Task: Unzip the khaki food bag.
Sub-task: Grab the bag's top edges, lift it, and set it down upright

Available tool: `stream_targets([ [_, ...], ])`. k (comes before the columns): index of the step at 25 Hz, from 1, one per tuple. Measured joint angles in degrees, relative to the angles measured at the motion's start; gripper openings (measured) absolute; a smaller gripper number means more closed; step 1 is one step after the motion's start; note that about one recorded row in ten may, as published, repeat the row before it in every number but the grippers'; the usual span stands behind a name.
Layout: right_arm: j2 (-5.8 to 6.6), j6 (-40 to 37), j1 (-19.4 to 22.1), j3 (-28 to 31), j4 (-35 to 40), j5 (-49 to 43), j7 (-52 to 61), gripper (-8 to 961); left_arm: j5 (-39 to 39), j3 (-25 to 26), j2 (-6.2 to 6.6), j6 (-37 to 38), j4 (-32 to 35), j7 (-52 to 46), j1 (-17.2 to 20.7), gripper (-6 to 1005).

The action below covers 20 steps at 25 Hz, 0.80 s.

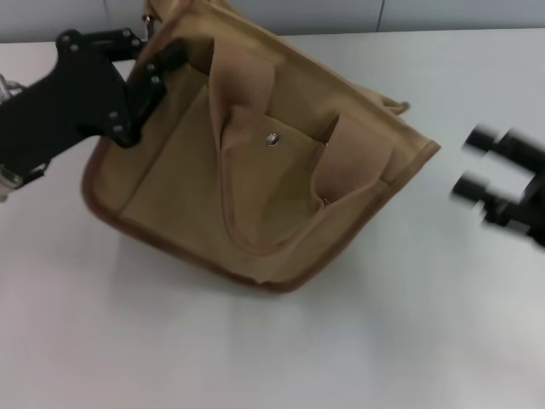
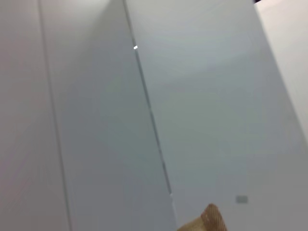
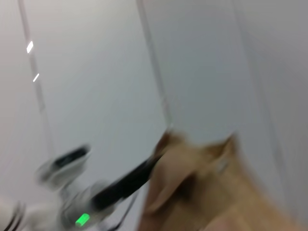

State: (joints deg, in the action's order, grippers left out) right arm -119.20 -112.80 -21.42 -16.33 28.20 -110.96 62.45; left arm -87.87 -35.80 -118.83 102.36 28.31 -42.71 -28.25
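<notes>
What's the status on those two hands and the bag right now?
Left hand gripping the bag at its top left corner. Right hand out to the right, clear of it, fingers apart. Bag hanging tilted above the table. Nothing in the way.

Khaki food bag (image 1: 255, 170): matt woven canvas; metal snap (image 1: 272, 139).

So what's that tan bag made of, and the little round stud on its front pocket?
The khaki food bag looks like matte woven canvas: it creases softly and shows no shine. Its handles seem to be a coarser ribbed webbing, and the base edge carries a darker brown trim, possibly leather or vinyl. The stud glints silver, so probably a metal snap.
</notes>
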Motion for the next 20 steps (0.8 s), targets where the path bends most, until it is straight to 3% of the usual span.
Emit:
stream_targets([
  [3,0.08,-0.8,0.3,0.1,1.8,5.6,0.1,786,0.0,-0.2,0.12,3.0,4.2,-1.8,0.1,92],
  [5,-0.22,-1.1,-0.3,0.1,6.9,7.6,-2.1,786,0.0,-0.7,0.18,4.5,7.2,-3.5,-0.1,92],
  [13,-0.22,2.5,-3.3,-1.0,13.4,13.7,-7.4,786,0.0,-3.9,0.23,7.5,10.7,-4.9,-0.6,92],
  [18,-0.22,6.7,-5.2,-14.2,18.2,13.9,-2.5,787,0.1,-6.8,0.09,8.3,11.0,-4.9,-0.6,92],
  [19,-0.22,6.7,-5.2,-14.2,18.2,13.9,-2.5,787,0.1,-6.8,0.09,8.3,11.0,-4.9,-0.6,92],
  [20,-0.35,8.8,-5.6,-19.5,19.5,14.2,-0.3,787,0.1,-7.5,0.09,8.4,11.0,-4.8,-0.7,92],
])
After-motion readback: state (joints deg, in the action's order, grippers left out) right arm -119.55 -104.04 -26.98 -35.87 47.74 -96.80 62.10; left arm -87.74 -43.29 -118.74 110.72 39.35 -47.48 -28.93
